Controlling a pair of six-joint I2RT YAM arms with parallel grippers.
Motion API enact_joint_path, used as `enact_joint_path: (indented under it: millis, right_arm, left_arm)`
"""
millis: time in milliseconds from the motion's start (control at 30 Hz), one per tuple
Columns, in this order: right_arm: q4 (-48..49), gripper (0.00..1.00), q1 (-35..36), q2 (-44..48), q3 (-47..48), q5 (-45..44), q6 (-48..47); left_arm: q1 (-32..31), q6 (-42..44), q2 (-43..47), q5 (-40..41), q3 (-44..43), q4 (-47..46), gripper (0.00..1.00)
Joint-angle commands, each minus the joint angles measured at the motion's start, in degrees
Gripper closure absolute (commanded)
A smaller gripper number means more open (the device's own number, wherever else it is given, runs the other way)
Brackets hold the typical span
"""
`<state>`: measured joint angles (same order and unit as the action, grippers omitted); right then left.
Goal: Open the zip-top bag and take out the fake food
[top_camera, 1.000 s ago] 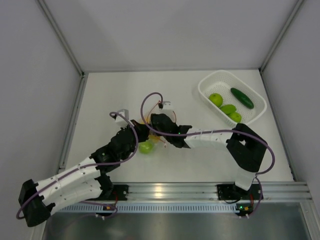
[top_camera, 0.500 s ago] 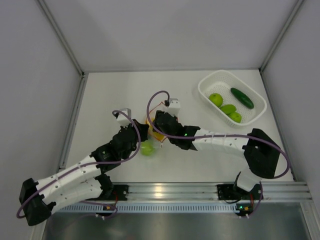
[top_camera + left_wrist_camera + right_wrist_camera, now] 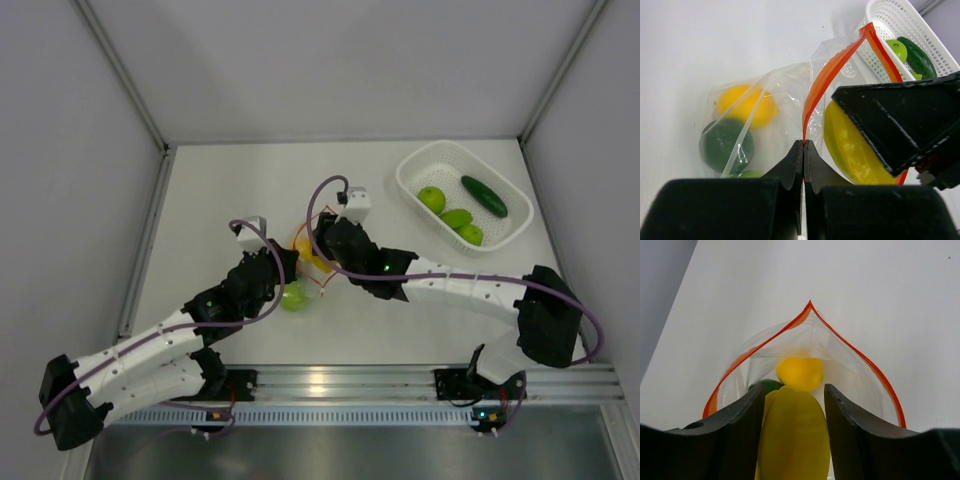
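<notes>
1. Bag (image 3: 305,258) lies mid-counter (image 3: 200,200) in the top view, between the two tools. The left tool (image 3: 286,272) is at its 8 o'clock edge and the right tool (image 3: 320,245) comes in from 2 o'clock. The basket (image 3: 408,190) sits well apart toward 2 o'clock, on the right arm's side. The arms cover most of the bag; its orange-rimmed mouth, yellow pieces in it and a light-green piece (image 3: 293,296) show.
2. Left wrist view: the left tool is pinched tight on the bag's orange strip (image 3: 827,75), and the mouth gapes toward 1 o'clock. A long yellow piece (image 3: 850,147) sits in that mouth under one black finger of the right tool; the other finger is hidden. Deeper in, at 10 o'clock, lie a round yellow piece (image 3: 746,105) and a dark-green piece (image 3: 725,145).
3. Right wrist view: the right tool stands half-wide, its fingers (image 3: 735,425) flanking the long yellow piece and seemingly gripping it. The piece's long axis runs 6 to 12 o'clock, in line with the tool. The strip arches round it, peak at 12, so the way out is probably straight back toward 6. Pad contact is hard to make out, and the piece's near end is cut off.
</notes>
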<state>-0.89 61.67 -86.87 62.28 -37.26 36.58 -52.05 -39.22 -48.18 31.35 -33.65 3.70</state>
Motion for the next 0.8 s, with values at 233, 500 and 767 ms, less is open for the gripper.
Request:
enact_joint_path:
  millis: [233, 500, 767]
  right_arm:
    - [-2.53, 0.93, 0.47, 9.61, 0.82, 6.31, -4.23]
    - [-6.76, 0.93, -1.37, 17.52, 2.58, 9.05, -8.62]
    - [-11.24, 0.92, -15.24, 22.27, 3.29, 10.88, -12.23]
  left_arm:
    - [0.28, 0.37, -1.73, 0.02, -2.30, -0.37, 1.00]
    - [0.28, -0.68, -2.97, -0.77, -2.65, -0.54, 1.00]
    - [0.20, -1.47, -2.36, -2.44, -2.56, -0.54, 1.00]
